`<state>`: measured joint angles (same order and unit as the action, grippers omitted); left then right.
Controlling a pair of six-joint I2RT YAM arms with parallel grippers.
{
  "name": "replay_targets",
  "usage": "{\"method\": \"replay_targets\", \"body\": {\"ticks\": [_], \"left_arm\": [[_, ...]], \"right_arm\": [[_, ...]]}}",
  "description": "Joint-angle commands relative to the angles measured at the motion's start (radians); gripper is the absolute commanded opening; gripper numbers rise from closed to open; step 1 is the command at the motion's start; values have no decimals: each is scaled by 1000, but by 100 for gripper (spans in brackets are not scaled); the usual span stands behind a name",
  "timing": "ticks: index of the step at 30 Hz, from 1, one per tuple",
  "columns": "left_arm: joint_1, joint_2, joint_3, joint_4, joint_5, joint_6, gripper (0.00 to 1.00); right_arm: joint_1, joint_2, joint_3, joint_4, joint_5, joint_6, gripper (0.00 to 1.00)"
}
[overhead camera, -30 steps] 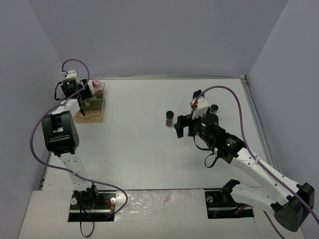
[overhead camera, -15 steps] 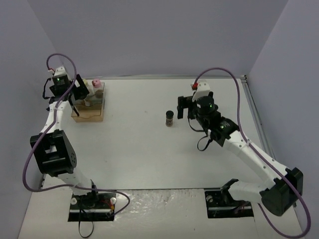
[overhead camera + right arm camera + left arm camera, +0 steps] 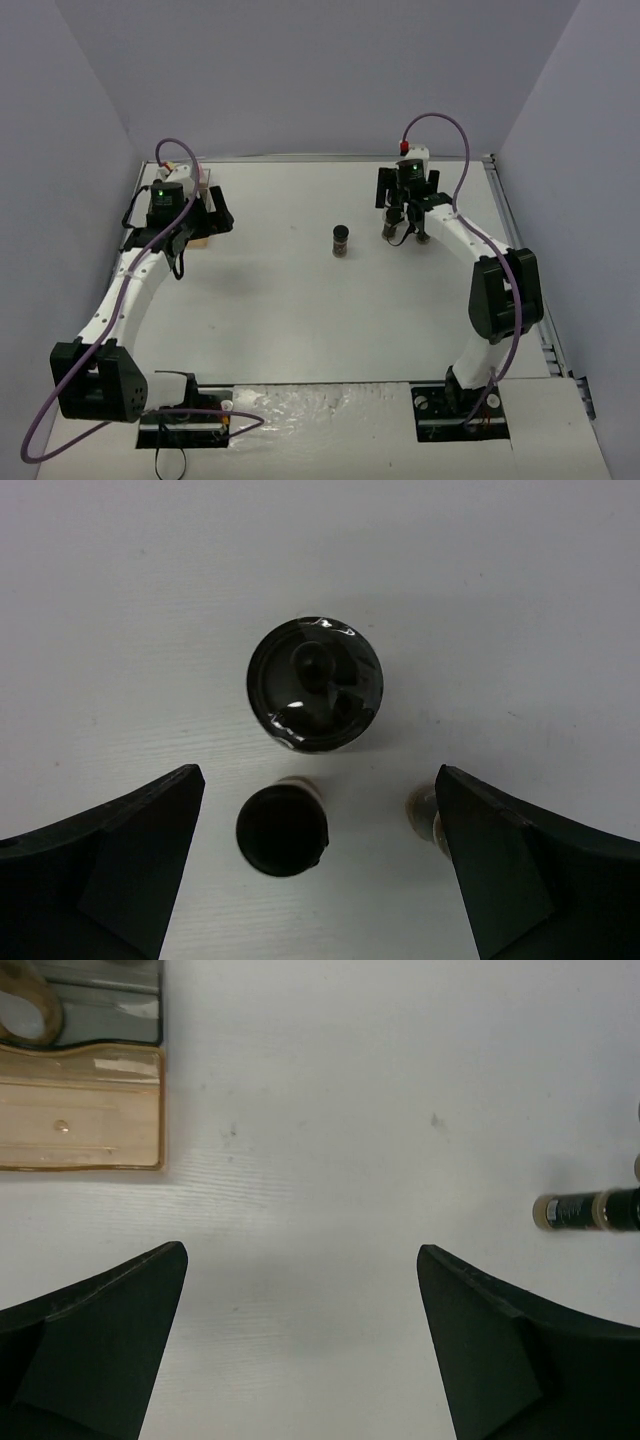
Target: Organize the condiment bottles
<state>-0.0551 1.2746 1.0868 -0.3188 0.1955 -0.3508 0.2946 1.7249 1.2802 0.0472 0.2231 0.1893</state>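
A small black-capped jar [image 3: 341,240] stands alone mid-table; it also shows at the right edge of the left wrist view [image 3: 585,1210]. My left gripper [image 3: 178,232] is open and empty just in front of the rack; its jaws [image 3: 302,1251] are wide apart over bare table. My right gripper [image 3: 404,205] is open and empty, straight above a cluster of jars right of centre. Between its jaws [image 3: 318,772] I see a large knob-topped black cap [image 3: 315,683], a small black cap [image 3: 282,829] and a third jar [image 3: 425,805] half hidden by the right finger.
The wooden-and-clear rack [image 3: 80,1110] sits at the far left, mostly hidden under my left arm in the top view [image 3: 200,240]. Grey walls close the table at the back and both sides. A metal rail runs along the right edge [image 3: 510,230].
My left gripper has come off the rack and moved right and nearer, over the table. My right gripper has moved toward the back wall and now hangs over the jar cluster.
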Motion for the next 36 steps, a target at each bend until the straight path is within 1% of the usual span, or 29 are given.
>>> {"method": "replay_targets", "body": {"ticks": [1,5,8,13,16,17,18,20,23,24,25,27,28,30,32,36], "left_arm": [[-18,-48,22,3,16,53,97],[-20,-50,21,-6,11,48,97],[-20,-53,18,-10,-5,53,97],[-20,-43,22,-13,20,45,97],[-20,-48,21,-14,9,47,97],[-20,-47,22,-15,10,47,97],[-20,-47,23,-16,11,47,97],[-20,-46,24,-17,12,46,97],[-20,-47,24,-17,13,44,97],[-19,-49,24,-17,11,44,97],[-19,-51,24,-17,8,44,97],[-19,-55,24,-18,0,50,97],[-17,-57,25,-20,-5,53,97],[-16,-61,25,-22,-15,58,97],[-11,-63,24,-20,-27,62,97],[7,-67,19,-16,-38,57,97]], "right_arm": [[-26,101,118,63,-16,30,97],[-38,174,181,62,-16,36,95],[-42,226,214,65,-24,32,91],[-57,280,242,68,-27,42,77],[-61,290,242,68,-30,34,61],[-61,291,242,68,-29,33,60],[-61,287,242,68,-31,27,54],[-60,277,244,69,-39,11,39],[-49,262,270,69,-80,-29,22],[-39,255,283,70,-94,-48,18],[-27,248,297,71,-108,-67,14],[15,235,335,72,-115,-121,3],[32,229,359,71,-120,-141,0],[90,216,392,71,-132,-175,0],[141,203,422,71,-186,-221,0],[245,192,461,69,-275,-237,0]]}}
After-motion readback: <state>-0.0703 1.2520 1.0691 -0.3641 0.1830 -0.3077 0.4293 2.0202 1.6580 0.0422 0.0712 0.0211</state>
